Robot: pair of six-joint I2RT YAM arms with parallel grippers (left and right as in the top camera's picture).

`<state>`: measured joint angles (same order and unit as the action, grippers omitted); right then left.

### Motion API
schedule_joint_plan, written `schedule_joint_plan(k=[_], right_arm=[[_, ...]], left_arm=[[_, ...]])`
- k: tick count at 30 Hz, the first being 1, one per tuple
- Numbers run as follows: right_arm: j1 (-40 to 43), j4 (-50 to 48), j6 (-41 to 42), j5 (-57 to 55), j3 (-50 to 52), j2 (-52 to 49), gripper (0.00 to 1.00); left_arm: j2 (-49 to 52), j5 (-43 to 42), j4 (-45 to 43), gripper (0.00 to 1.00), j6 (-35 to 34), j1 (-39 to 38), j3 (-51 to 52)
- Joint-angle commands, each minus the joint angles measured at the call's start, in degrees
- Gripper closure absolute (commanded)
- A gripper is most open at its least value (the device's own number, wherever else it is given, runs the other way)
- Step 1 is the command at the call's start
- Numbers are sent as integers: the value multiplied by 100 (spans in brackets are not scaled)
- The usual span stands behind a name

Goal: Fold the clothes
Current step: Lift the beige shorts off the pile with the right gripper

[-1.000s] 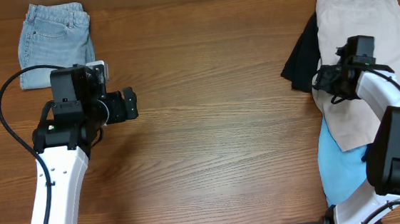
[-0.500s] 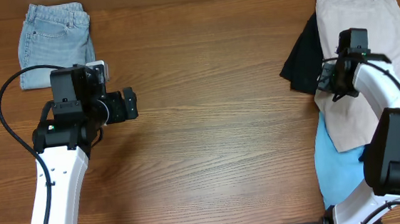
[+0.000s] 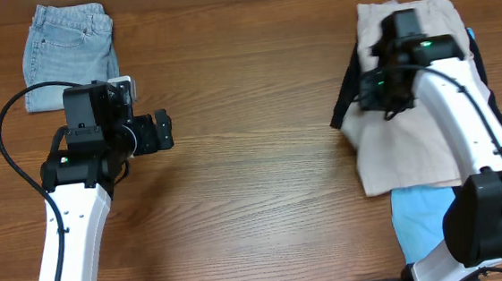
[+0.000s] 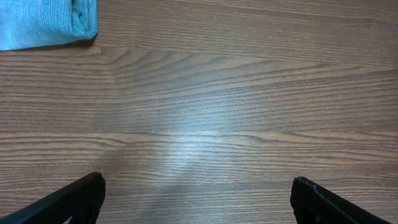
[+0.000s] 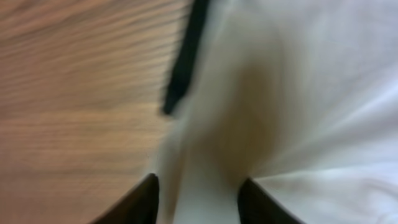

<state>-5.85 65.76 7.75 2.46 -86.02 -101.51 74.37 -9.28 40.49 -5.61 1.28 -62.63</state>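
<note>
1. Shorts (image 3: 413, 146) lie at the right of the table (image 3: 263, 175), over black cloth (image 3: 346, 97) and blue cloth (image 3: 423, 212).
2. Right gripper (image 3: 378, 99) pinches their left part.
3. Left gripper (image 3: 162, 129) hovers spread, well apart from them.

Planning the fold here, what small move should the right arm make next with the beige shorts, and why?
Probably pull the beige shorts left onto the bare table; the right gripper pinches them, and they lie over the black garment and pale-blue garment at the right edge.
</note>
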Motion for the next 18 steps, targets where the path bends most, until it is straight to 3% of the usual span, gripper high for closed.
schedule_joint_plan(k=[1,9,15,18], right_arm=[[-332,-7,122,328,57,81,48],[-122,37,501,-315,55,79,32],[1189,-179,345,-249,44,79,23],[1976,-433,-131,273,46,61,21]], left_arm=[[-59,-83,-28,2,28,63,-133],[-59,-66,-24,1,35,63,-133],[-59,0,-26,0,50,63,-133],[-52,79,-28,0,50,63,-133]])
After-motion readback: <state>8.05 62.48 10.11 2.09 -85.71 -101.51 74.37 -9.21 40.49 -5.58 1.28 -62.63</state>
